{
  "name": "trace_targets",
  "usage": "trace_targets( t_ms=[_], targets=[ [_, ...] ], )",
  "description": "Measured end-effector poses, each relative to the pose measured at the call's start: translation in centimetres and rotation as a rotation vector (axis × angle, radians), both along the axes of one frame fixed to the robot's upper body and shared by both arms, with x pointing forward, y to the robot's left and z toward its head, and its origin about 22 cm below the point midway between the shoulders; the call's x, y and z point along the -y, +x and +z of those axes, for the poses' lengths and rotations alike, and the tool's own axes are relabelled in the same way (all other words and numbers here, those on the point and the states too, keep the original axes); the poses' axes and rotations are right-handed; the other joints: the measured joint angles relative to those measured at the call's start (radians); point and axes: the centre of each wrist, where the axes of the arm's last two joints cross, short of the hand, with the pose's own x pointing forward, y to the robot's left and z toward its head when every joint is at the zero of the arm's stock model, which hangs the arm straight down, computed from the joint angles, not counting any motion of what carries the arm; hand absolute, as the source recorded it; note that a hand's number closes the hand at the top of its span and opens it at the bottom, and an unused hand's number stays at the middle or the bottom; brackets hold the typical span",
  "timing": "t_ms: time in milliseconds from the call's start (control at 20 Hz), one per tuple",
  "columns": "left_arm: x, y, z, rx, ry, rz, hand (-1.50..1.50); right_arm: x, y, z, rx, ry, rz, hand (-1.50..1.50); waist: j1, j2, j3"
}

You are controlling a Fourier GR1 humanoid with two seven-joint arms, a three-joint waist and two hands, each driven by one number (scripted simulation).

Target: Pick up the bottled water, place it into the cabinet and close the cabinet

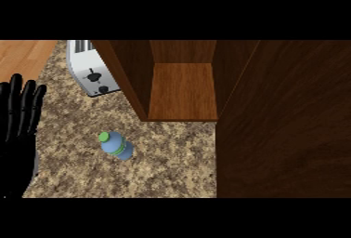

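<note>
A small blue water bottle [116, 145] with a green cap and a green band stands on the speckled stone counter [158, 162], left of the middle. Behind it a dark wooden cabinet [182, 90] stands with its inside shelf showing. Its door [284, 121] is swung open and fills the right side of the view. My left hand [18, 125] rests open at the left edge, fingers straight and pointing up, well apart from the bottle. No right hand shows.
A silver toaster [90, 69] sits at the back left, close against the cabinet's left wall. A strip of wooden floor [24, 53] shows beyond the counter's left edge.
</note>
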Motion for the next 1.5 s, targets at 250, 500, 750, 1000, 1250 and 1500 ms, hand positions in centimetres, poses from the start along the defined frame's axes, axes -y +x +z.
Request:
trace_targets(
  t_ms=[250,500,750,1000,1250,1500],
  targets=[
    [3.6,0.6,0.1,0.001,-0.007,0.068,-1.5,-0.7,-1.3,0.8,0.033,-0.052,0.017,-1.5,-0.009,0.002,0.0],
    [5.5,0.1,-1.9,-0.218,-0.249,0.169,-1.5,-1.8,-2.2,-0.7,-0.113,0.106,0.119,-1.5,-0.016,0.007,-0.001],
    [8.4,-1.6,-3.0,-0.34,-0.401,0.227,-1.5,-2.2,-4.6,-1.0,-0.218,0.2,0.184,-1.5,-0.017,0.002,0.0],
    [11.4,-3.7,-3.4,-0.375,-0.444,0.251,-1.5,-1.5,-6.2,-1.3,-0.246,0.234,0.199,-1.5,-0.012,0.002,0.0],
    [12.5,-5.3,-3.7,-0.388,-0.458,0.26,-1.5,-1.7,-7.6,-1.6,-0.255,0.246,0.202,-1.5,-0.009,0.002,0.0],
    [12.5,-6.4,-3.9,-0.386,-0.451,0.283,-1.5,-2.3,-8.3,-2.4,-0.255,0.247,0.208,-1.5,-0.007,0.002,0.0]
  ],
)
